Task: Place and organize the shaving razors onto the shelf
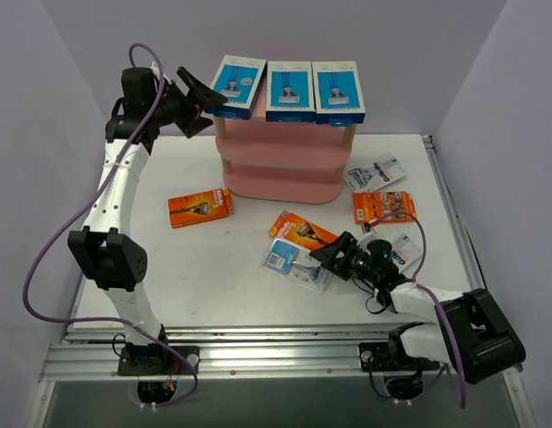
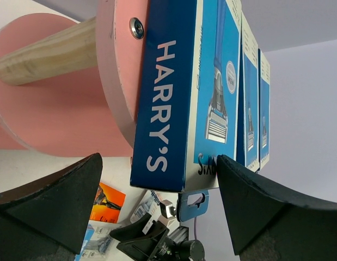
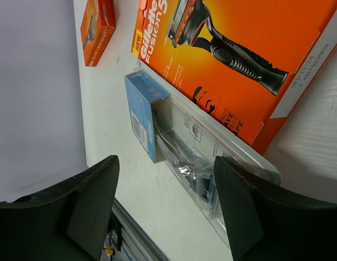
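Note:
Three blue-and-white razor boxes lie side by side on the top board of the pink shelf. My left gripper is open at the left end of the leftmost box, and that end sits between the fingers. On the table lie orange cards and clear blister packs. My right gripper hangs open just over another blister pack, beside an orange card, with nothing held.
The shelf's two lower boards hold no packs where they show. The white table has a metal rail along its near edge, and pale lavender-grey walls close in the back and sides. A purple cable loops beside the left arm.

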`<state>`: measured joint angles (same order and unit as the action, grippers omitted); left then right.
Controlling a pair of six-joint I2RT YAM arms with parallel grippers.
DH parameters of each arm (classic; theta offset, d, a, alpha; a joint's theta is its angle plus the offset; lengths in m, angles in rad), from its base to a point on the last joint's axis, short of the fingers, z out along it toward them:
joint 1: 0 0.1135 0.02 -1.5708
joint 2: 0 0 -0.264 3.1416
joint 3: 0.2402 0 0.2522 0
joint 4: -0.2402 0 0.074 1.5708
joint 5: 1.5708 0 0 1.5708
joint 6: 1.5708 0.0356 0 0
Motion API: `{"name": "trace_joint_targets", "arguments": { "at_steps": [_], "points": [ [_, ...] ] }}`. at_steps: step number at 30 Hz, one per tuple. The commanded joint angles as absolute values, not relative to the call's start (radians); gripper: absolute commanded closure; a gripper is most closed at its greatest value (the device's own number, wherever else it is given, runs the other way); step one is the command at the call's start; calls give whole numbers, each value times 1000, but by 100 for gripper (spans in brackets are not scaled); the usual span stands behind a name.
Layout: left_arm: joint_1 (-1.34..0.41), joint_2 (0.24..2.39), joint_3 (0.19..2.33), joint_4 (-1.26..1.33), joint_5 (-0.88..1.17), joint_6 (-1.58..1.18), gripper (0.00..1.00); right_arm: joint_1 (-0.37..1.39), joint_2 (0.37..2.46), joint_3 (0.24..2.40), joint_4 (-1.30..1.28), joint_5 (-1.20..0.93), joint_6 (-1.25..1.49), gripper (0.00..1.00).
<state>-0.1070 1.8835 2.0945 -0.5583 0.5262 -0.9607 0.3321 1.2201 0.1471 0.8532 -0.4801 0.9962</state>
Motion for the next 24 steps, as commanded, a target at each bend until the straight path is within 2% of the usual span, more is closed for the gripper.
{"name": "trace_joint_targets", "arguments": {
  "at_steps": [1,24],
  "points": [
    [-115,1896,2134,-555,499,-946,5,321,1243,140,775,-463,974,33],
    [-156,1893,2074,-538,497,-930,4,321,1261,121,804,-463,977,33]
  ]
}}
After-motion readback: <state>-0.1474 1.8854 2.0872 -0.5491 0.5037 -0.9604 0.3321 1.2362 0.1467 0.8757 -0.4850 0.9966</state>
